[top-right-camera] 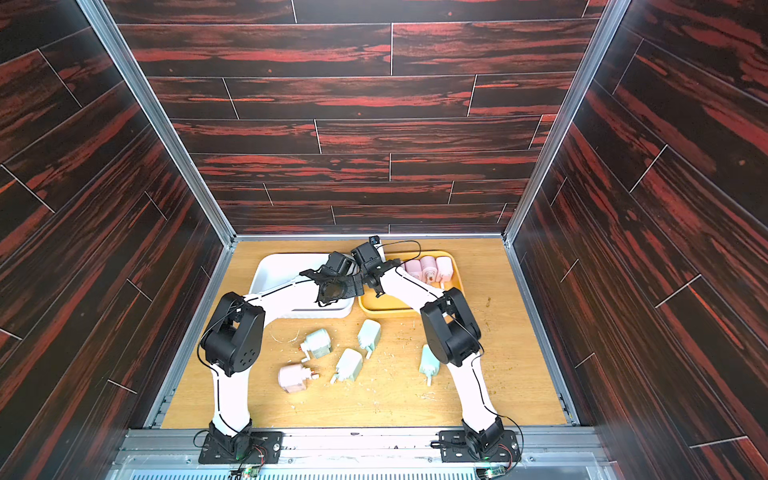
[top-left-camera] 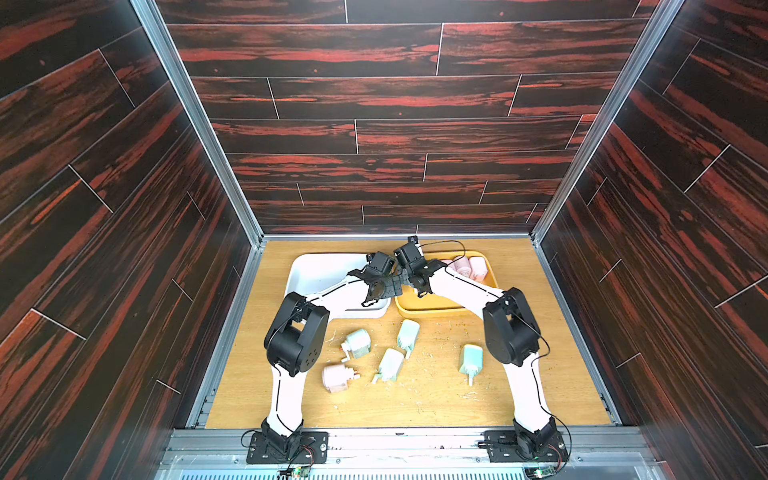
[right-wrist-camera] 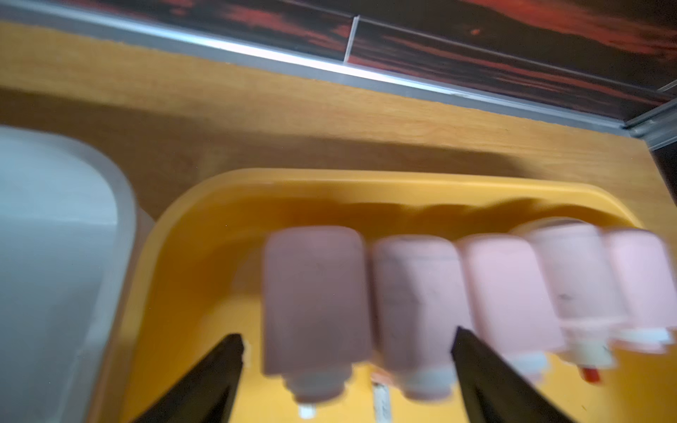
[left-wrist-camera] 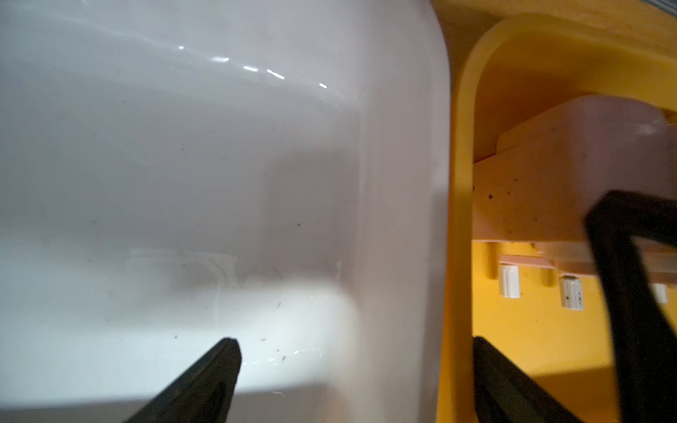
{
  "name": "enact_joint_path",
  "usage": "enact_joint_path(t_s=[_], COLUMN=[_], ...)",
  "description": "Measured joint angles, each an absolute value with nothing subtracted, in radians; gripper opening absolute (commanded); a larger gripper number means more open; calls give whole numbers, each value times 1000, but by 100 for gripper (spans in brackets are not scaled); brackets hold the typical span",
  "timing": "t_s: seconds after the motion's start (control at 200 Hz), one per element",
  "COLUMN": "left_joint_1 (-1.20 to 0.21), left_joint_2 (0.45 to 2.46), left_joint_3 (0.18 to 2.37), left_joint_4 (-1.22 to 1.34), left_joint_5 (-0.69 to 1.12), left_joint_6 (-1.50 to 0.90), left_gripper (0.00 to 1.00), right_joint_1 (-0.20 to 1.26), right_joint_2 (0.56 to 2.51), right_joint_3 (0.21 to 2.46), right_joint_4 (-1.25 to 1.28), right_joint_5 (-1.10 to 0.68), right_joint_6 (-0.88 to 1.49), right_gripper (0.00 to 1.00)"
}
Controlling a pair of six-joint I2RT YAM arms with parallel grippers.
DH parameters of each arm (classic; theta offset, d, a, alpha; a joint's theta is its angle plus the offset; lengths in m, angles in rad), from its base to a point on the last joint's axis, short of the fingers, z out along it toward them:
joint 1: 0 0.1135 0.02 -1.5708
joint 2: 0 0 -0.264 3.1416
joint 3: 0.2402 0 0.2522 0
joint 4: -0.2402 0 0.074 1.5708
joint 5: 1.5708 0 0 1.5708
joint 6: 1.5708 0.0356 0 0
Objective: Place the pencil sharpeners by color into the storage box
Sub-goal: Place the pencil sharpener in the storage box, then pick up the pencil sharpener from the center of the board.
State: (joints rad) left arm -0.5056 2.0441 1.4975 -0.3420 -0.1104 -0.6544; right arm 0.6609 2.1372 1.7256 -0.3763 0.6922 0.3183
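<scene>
A wooden table (top-left-camera: 436, 399) is seen from above in both top views, enclosed by dark red-streaked walls. Along its far edge two trays are set side by side: a white tray (top-left-camera: 316, 266) toward the far left corner and a yellow tray (top-left-camera: 490, 270) to its right.

In the right wrist view five pink pencil sharpeners (right-wrist-camera: 315, 296) are lined up in a row along the far wall of the yellow tray, touching one another, white stubs pointing toward the camera. The picture is blurred. The right gripper (right-wrist-camera: 348, 351) is held just above the left end of this row with its two black fingers spread wide apart; nothing is clamped between them.

The left gripper (left-wrist-camera: 357, 360) is positioned over the seam between the two trays, fingers likewise wide apart and empty, one over white, one over yellow.

On the bare table, toward the near edge, four mint green pencil sharpeners (top-left-camera: 390, 365) are scattered between the two arms, all lying on their sides and apart from one another. One more pink sharpener (top-left-camera: 336, 377) is lying near the left arm, closest to the near edge.
</scene>
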Motion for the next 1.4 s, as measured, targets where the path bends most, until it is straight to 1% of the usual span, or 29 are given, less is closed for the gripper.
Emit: enact_joint_path(t_s=[0.356, 0.541, 0.726, 0.862, 1.097, 1.258, 1.403], left_joint_1=[-493, -487, -484, -484, -471, -469, -469], left_joint_2=[2088, 2091, 2059, 1986, 1794, 1650, 1476], left_joint_3=[1565, 1576, 1547, 1494, 1402, 1322, 1187], left_joint_4=[-384, -400, -410, -431, -443, -466, -495], left_joint_5=[-170, -152, -130, -125, -131, -149, -202], left_joint_6=[-615, -591, -568, -561, -556, -557, -586], left_gripper=[100, 100, 100, 100, 100, 100, 100], right_joint_1=[666, 666, 666, 666, 666, 666, 666], right_joint_2=[1737, 1594, 1471, 1398, 1311, 1266, 1224], right_joint_3=[1346, 1184, 994, 894, 789, 741, 708], right_joint_4=[-159, -61, 90, 181, 320, 361, 361], right_joint_5=[697, 698, 666, 620, 552, 481, 429], right_joint_6=[356, 353, 302, 278, 233, 198, 194], right_gripper=[98, 98, 98, 98, 98, 98, 98])
